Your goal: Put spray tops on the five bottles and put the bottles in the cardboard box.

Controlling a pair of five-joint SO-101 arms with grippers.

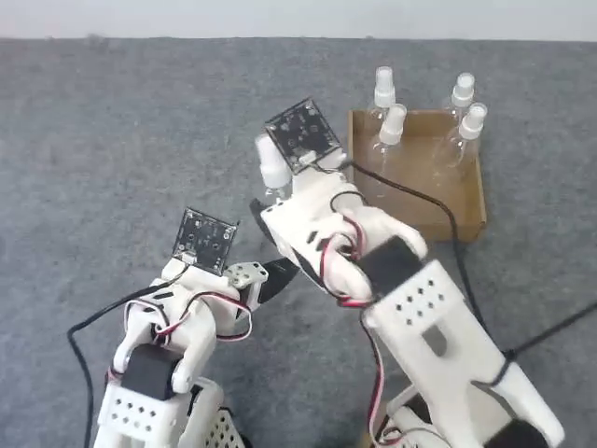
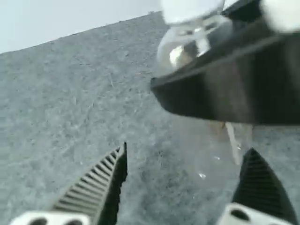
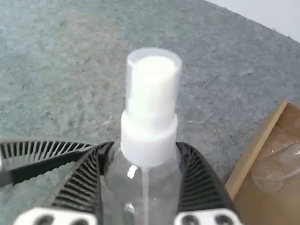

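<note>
**Spotter:** Where is the last one?

**Operator:** The fifth bottle [image 3: 140,192] stands upright in my right gripper [image 3: 144,152], which is clenched on its clear shoulder just under the spray top [image 3: 151,93]. It is near the cardboard box [image 1: 471,210] but outside it. Four capped bottles [image 1: 394,126] stand inside the box, towards the far wall.

**Spotter:** And your other arm?

**Operator:** My left gripper [image 2: 186,149] is spread wide with nothing in it, close beside the bottle. I cannot tell whether it touches.

**Spotter:** What could go wrong?

**Operator:** I judge four things. The body is smooth and rounded where I pinch it, so it could slide or tip as I swing it over. I also cannot see if the top is fully seated, and a loose one might pop off. The box is crowded too, so coming in low could topple the standing bottles. My cable [image 1: 410,191] crosses the box above the grey surface [image 1: 112,140] and might snag the rim.
</note>
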